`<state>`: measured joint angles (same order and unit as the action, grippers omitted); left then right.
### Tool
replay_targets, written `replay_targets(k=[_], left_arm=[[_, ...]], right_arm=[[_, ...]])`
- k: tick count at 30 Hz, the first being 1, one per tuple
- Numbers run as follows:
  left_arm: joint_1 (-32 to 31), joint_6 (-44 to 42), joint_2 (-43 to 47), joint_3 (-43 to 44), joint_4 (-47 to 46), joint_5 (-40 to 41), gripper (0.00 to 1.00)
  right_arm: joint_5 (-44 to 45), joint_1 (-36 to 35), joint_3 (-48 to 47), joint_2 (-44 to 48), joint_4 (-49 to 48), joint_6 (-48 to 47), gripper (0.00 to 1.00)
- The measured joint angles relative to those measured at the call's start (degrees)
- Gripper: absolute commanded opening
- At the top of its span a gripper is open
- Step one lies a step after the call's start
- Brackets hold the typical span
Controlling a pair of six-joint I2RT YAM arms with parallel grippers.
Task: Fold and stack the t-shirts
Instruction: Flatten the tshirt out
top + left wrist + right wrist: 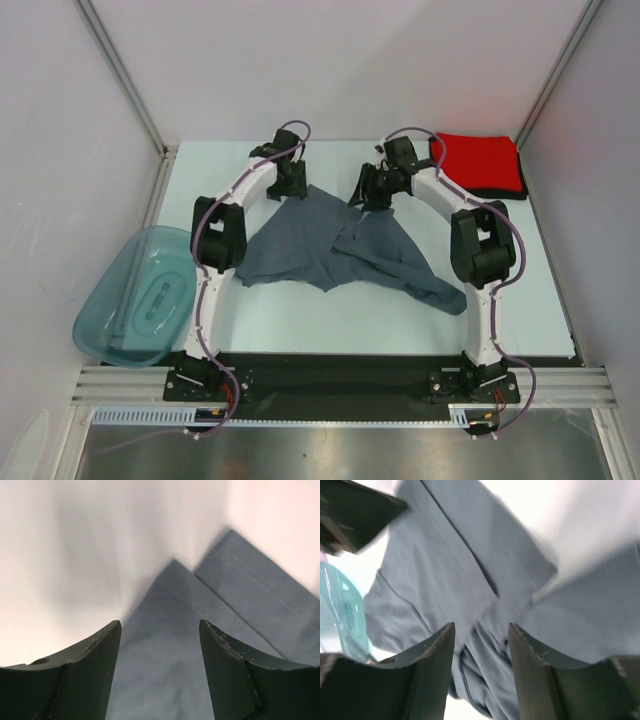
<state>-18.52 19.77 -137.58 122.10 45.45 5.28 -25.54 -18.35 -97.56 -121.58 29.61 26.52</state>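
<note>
The slate blue-grey t-shirt [330,245] lies crumpled and spread out mid-table. My left gripper [292,188] is over its far left corner, jaws open, with cloth showing between the fingers in the left wrist view [160,670]. My right gripper [368,195] is over the shirt's far edge a little to the right, jaws open above bunched folds [485,670]. The red t-shirt [480,160] lies folded at the far right corner, on top of the folded black t-shirt [497,192], of which only an edge shows.
A translucent teal tub [140,295] hangs off the table's left edge; it also shows in the right wrist view [340,610]. White walls and metal posts close in the back and sides. The left arm's fingers [355,510] show in the right wrist view.
</note>
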Motion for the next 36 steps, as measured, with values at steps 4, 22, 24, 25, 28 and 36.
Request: replay_targets(k=[4,22,24,25,28,36], left_arm=[[0.5,-0.35,-4.09,2.89,0.09,-0.11,0.66],[0.83,-0.37,-3.26,0.46,-3.02,-3.93,0.47],[0.83,-0.35,-2.1,-1.46,-3.41,-4.33,0.44],[0.85,-0.33,-1.6,-2.29,-3.48,-4.46,0.41],[0.92,-0.35,-0.83,-3.72,-3.63,-4.48,0.36],[0.94,-0.31,0.04,-4.48,-2.78,-5.07,0.43]], right_arm=[[3.28,-1.16,-8.46,-4.17,0.07,-0.17,0.55],[8.66,-0.81,-15.91,-14.88,5.86,-0.63,0.5],[8.72,-1.07,-15.93,-14.93,6.03,-0.63,0.44],[8.83,-1.25,-15.91,-14.93,6.03,-0.61,0.42],[9.16,-1.86,-15.91,-14.93,6.05,-0.42,0.35],[10.25,-2.29,-15.91,-14.95,6.01,0.11,0.1]])
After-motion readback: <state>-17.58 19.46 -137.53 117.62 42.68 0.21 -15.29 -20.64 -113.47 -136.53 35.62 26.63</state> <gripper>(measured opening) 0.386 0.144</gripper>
